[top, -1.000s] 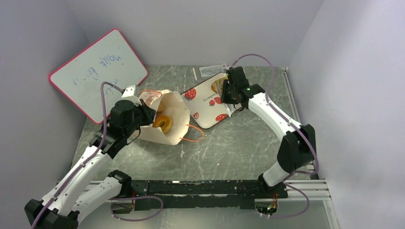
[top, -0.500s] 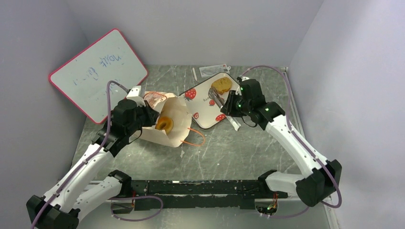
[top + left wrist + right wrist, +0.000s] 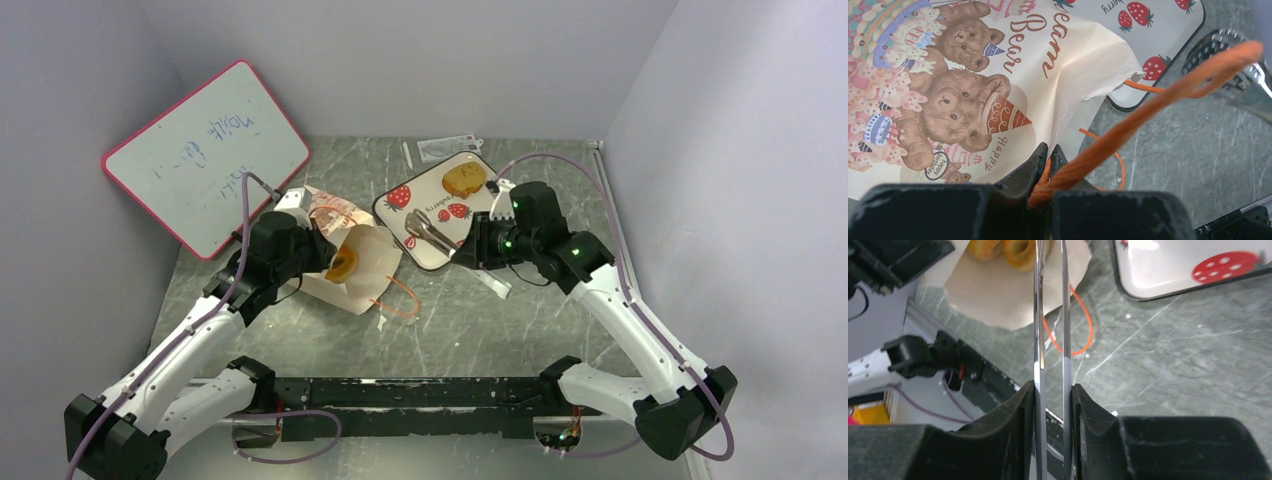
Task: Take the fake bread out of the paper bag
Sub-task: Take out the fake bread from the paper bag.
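A pink-framed whiteboard (image 3: 205,155) leans at the table's (image 3: 500,320) far left corner. Just right of it, the left gripper (image 3: 1047,152) has its fingers pressed together on an orange cord handle (image 3: 1168,95) of the paper bag (image 3: 362,285). The bag lies tipped on the left half of the table, bear-printed face up and open mouth turned rightward. A golden ring doughnut (image 3: 343,262) of the fake bread sits inside the mouth; the bag's other cord loops onto the table toward the near edge. Beside the bag, toward the far edge, lies a strawberry-print tray (image 3: 455,250) with an orange bun (image 3: 463,179) at its far corner. Metal tongs (image 3: 428,228) reach over the tray, their arms clamped between the fingers of the right gripper (image 3: 1052,387).
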### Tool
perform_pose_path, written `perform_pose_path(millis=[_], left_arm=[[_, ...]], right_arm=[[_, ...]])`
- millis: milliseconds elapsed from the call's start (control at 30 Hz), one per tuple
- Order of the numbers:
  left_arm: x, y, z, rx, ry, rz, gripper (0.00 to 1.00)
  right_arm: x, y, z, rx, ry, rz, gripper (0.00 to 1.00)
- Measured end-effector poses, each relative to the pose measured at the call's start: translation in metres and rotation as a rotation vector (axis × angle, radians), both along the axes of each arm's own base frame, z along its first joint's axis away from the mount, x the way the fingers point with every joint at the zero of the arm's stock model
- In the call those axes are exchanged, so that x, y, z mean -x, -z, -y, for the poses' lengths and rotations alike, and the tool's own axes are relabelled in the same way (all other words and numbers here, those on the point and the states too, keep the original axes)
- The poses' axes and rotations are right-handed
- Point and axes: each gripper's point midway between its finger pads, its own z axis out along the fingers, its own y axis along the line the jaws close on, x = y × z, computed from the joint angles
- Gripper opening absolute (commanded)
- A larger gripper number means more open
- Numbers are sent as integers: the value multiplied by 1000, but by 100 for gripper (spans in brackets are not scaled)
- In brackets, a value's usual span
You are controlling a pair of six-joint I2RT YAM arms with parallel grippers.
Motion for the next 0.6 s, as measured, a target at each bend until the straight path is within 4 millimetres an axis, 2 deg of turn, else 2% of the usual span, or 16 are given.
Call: perform_pose_path(millis=[333,600], left_arm=[[-8,6,5,-1,-1,-18,7],[-14,-1,11,13,14,-6,7]], right_arm=[[34,12,-17,-67,-159,-113,31],[49,38,-36,-103,-239,-215,31]])
